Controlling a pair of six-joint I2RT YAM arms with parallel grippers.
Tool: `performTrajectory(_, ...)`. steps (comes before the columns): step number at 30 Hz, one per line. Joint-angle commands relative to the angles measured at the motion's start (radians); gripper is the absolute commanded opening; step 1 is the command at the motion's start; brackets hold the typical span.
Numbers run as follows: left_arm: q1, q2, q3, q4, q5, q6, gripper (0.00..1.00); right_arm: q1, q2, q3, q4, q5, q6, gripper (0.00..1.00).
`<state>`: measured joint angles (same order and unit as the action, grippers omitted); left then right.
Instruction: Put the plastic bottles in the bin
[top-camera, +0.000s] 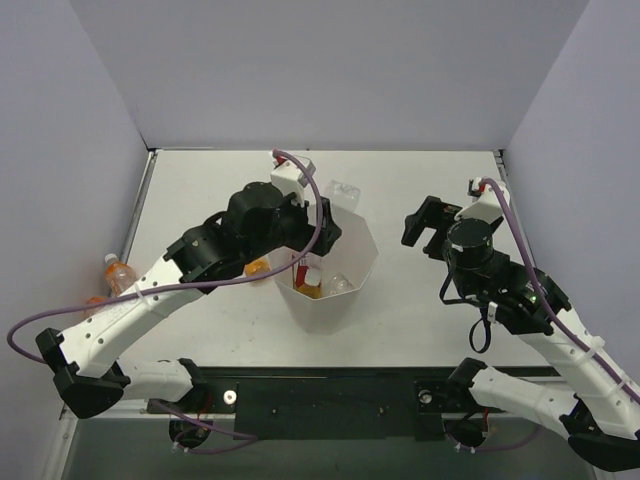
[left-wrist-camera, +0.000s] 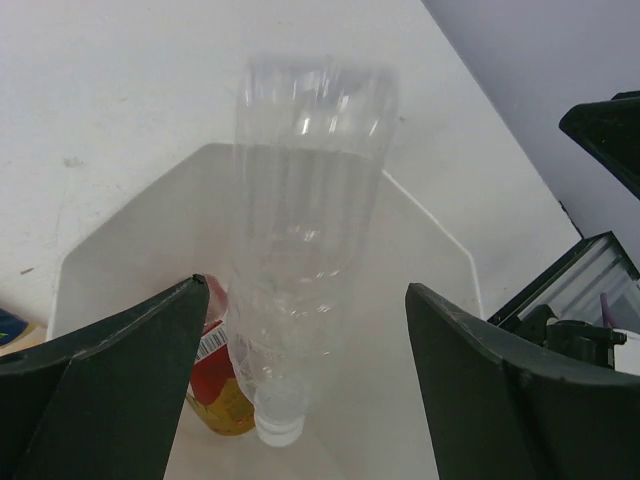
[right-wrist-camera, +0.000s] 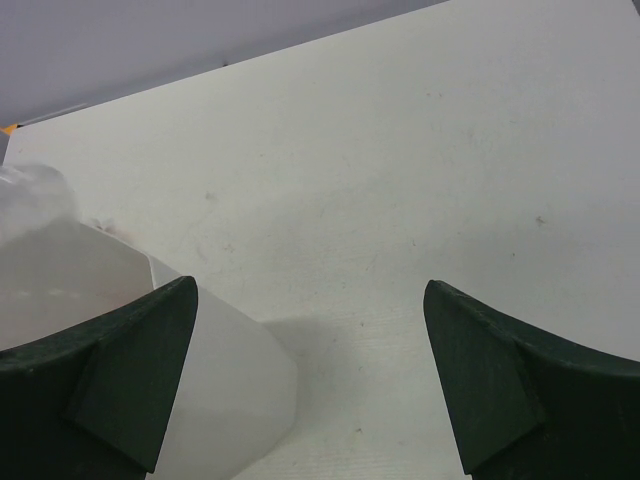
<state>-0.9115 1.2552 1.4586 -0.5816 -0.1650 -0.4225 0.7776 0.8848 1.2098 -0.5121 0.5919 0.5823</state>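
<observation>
Left gripper (left-wrist-camera: 305, 292): fingers spread wide over the bin (left-wrist-camera: 120, 225), pinching nothing. A clear bottle (left-wrist-camera: 300, 230) is falling between the fingers, touching neither. It is neck-down inside the bin, with its base above the far rim.

Judgement on the clear bottle: it looks empty, so it is light, thin-walled and easily dented, and the ribbed skin is slick. The mid-body ribs are the best hold, with gentle closure. It carries no label.

Bin floor: a red-labelled bottle (left-wrist-camera: 215, 372) with amber liquid lies beside the clear bottle's neck. Its label has a white patch with fine print, too small to read. No brand is legible.

Outside the bin: an orange bottle (top-camera: 258, 267) sits just beside the bin's left wall, under the left arm. A second bottle (top-camera: 117, 270) lies at the left edge of the surface (top-camera: 220, 190).

Judgement on these two: both are filled, so heavier and stiffer. Take them across the body, not by the cap.

Right gripper (right-wrist-camera: 310, 288): fingers apart, empty, well to the right of the bin.
</observation>
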Motion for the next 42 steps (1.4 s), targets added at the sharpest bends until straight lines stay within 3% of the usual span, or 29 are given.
performTrajectory(1,-0.003,-0.063,0.055,0.045,-0.06,0.002,0.91,-0.006,0.002,-0.01,0.015,0.046,0.004,0.9)
performTrajectory(5,0.051,-0.1,0.104,-0.027,-0.177,-0.027,0.92,-0.006,0.006,-0.009,0.015,0.043,0.002,0.9)
performTrajectory(8,0.302,-0.118,0.124,-0.137,-0.112,-0.129,0.92,-0.008,0.008,-0.006,0.017,0.039,-0.002,0.9)
performTrajectory(11,0.645,-0.076,0.115,-0.279,-0.021,-0.234,0.77,-0.006,0.006,-0.01,0.015,0.031,-0.006,0.9)
performTrajectory(13,0.762,-0.033,0.061,-0.31,0.068,-0.24,0.77,-0.006,0.002,-0.012,0.015,0.025,-0.004,0.9)
performTrajectory(15,0.81,0.004,-0.012,-0.268,0.122,-0.24,0.78,-0.008,-0.007,-0.021,0.021,0.022,-0.002,0.9)
performTrajectory(22,0.81,0.232,-0.124,-0.198,0.102,-0.262,0.85,-0.008,-0.035,-0.039,0.011,0.008,0.005,0.89)
performTrajectory(25,0.763,0.288,-0.139,-0.17,0.036,-0.279,0.92,-0.006,-0.043,-0.046,0.0,0.017,0.008,0.89)
performTrajectory(34,0.68,0.457,-0.103,-0.155,-0.025,-0.292,0.93,-0.006,-0.029,-0.047,-0.009,0.008,0.013,0.89)
performTrajectory(37,0.634,0.525,-0.066,-0.179,-0.147,-0.306,0.93,-0.006,-0.027,-0.044,-0.011,0.003,0.01,0.89)
performTrajectory(42,0.589,0.638,-0.001,-0.213,-0.176,-0.355,0.91,-0.008,-0.029,-0.035,-0.02,0.013,0.004,0.89)
